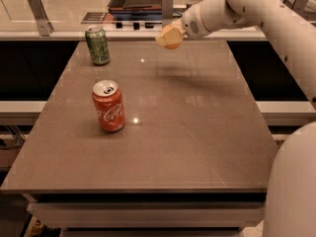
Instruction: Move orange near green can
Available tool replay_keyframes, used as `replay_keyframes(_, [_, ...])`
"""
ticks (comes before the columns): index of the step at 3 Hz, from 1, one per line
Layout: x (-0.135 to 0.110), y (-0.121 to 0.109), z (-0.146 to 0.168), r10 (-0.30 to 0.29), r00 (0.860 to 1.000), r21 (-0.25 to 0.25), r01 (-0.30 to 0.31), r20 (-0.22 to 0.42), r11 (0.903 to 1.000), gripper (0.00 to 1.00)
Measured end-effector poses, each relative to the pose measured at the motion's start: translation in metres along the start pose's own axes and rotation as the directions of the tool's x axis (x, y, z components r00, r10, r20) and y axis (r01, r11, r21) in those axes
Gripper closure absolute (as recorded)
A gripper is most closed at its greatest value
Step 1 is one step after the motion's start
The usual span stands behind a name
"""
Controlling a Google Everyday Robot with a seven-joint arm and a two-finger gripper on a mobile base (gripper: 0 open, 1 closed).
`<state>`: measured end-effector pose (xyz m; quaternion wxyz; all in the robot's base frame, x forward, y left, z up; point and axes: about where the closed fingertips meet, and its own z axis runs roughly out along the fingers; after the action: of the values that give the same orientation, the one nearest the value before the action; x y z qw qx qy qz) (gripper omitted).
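Your brown desk fills the view. Nearest you, the red Coca-Cola can stands upright, well apart from the gripper on its right. The gripper hangs above the desk's far part, closed around the orange. The green can stands upright farther left, apart from it.

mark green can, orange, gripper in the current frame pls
green can [98, 46]: camera view, middle of its side wall.
orange [173, 44]: camera view, its exposed lower skin.
gripper [169, 35]: camera view, its tip, closed on the orange above the table's [197, 132] far edge.
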<state>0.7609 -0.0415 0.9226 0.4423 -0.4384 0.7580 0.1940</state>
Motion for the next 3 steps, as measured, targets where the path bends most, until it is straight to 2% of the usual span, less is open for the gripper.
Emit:
replay_keyframes(1, [-0.014, 0.027, 0.032, -0.004, 1.0, -0.022, 0.004, -0.002, 0.9997, 1.0])
replay_keyframes(3, [-0.038, 0.064, 0.088, -0.047, 0.999, -0.081, 0.046, -0.016, 0.9957, 1.0])
